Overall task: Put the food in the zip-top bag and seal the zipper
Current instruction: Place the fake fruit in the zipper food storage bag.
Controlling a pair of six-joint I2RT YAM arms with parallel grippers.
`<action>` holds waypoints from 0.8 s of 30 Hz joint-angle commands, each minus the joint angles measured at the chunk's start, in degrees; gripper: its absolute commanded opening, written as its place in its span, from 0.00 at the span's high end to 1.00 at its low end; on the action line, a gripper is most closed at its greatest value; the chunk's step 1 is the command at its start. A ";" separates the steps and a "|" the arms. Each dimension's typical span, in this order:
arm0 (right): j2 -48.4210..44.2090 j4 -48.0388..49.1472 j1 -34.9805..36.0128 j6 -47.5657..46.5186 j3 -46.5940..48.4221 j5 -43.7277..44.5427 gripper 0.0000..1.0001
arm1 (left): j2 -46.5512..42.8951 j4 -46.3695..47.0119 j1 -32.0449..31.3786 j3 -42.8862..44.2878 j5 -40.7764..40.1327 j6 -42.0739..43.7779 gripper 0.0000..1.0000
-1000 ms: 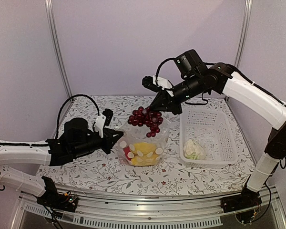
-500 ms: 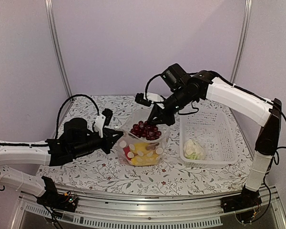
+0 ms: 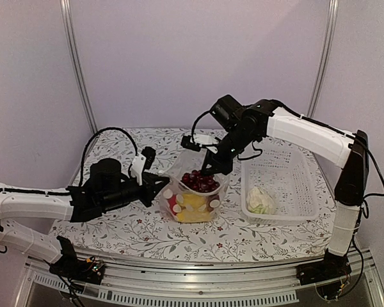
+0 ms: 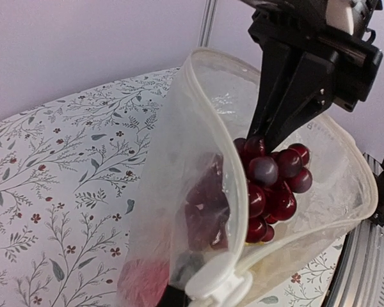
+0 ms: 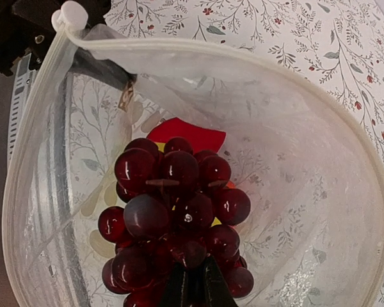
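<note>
Here right arm (image 3: 307, 131) slants down, fingers (image 4: 272, 83) pinching grapes (image 5: 173, 211) inside bag (image 5: 307, 160).

Blocked at bag (image 5: 294, 160) mouth by grapes (image 5: 173, 204) and right tool (image 5: 192, 274); pinched at left rim by left tool (image 3: 157, 184); hemmed on right by basket (image 3: 288, 165); open over desk (image 3: 115, 233) in front.

Top cam: fixed, high behind the arm bases, angled down and forward. It's far out and takes in the whole table (image 3: 115, 236) up to the back wall.
Left wrist cam: low and close, faces across the table at the side of the zip-top bag (image 4: 179, 160), with the right gripper (image 4: 259, 137) top right in frame.
Right wrist cam: very close, looks straight down into the bag mouth, own fingers (image 5: 176, 291) at the bottom edge.
All three share the bag and the grape bunch (image 5: 173, 204).
</note>
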 commanded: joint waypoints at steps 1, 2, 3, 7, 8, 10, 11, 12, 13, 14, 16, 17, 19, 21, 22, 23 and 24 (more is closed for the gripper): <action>0.82 -0.57 0.76 0.98 0.29 3.05 0.98 | 1.02 2.01 -0.38 2.08 1.12 0.37 1.00; 1.06 -0.68 0.80 0.98 0.29 3.87 0.98 | 0.99 2.10 -0.42 2.13 1.12 0.50 1.00; 1.33 -0.82 0.91 0.98 0.29 4.57 0.98 | 0.75 2.12 -0.42 2.00 1.11 0.57 1.00; 2.47 -1.17 0.88 1.31 0.42 6.65 0.96 | -0.38 0.88 -0.45 2.50 0.72 1.32 1.00; 2.68 -1.09 0.88 1.39 0.39 6.45 0.96 | -0.75 0.25 -0.47 2.79 0.62 1.49 1.00; 2.89 -0.90 0.94 1.58 0.29 5.59 0.96 | -1.67 -1.09 -0.48 3.23 0.43 1.68 1.00; 3.04 -0.88 0.97 1.59 0.34 5.35 0.96 | -2.21 -1.60 -0.52 3.28 0.24 1.70 1.00; 3.27 -0.86 1.11 1.59 0.49 5.36 0.95 | -2.69 -1.91 -0.53 3.10 -0.02 1.74 1.00; 3.70 -0.97 1.21 1.55 0.66 5.45 0.95 | -3.12 -1.99 -0.51 2.77 -0.25 1.72 1.00; 4.00 -1.18 1.39 1.44 1.04 5.48 0.95 | -3.48 -2.00 -0.55 2.54 -0.34 1.62 1.00; 4.68 -1.98 1.65 1.34 2.45 5.23 0.86 | -3.82 -2.08 -0.50 2.21 -0.41 1.61 1.00; 4.93 -2.41 1.67 1.42 3.39 4.71 0.79 | -3.77 -2.23 -0.51 2.15 -0.50 1.54 1.00; 4.50 -3.52 1.67 1.26 5.20 1.99 0.69 | -3.41 -2.10 -0.44 1.82 -0.82 1.72 1.00; 3.08 -4.40 1.75 0.33 6.28 -0.97 0.61 | -2.97 -1.84 -0.42 1.51 -1.13 2.04 1.00; 2.10 -4.63 1.90 0.02 6.43 -1.80 0.57 | -2.77 -1.83 -0.48 1.45 -1.23 2.19 1.00; 1.38 -4.78 2.12 -0.47 6.52 -2.34 0.54 | -2.64 -1.94 -0.42 1.48 -1.37 2.26 1.00; 0.33 -4.96 2.31 -0.82 6.56 -2.51 0.53 | -2.62 -2.06 -0.44 1.46 -1.50 2.34 1.00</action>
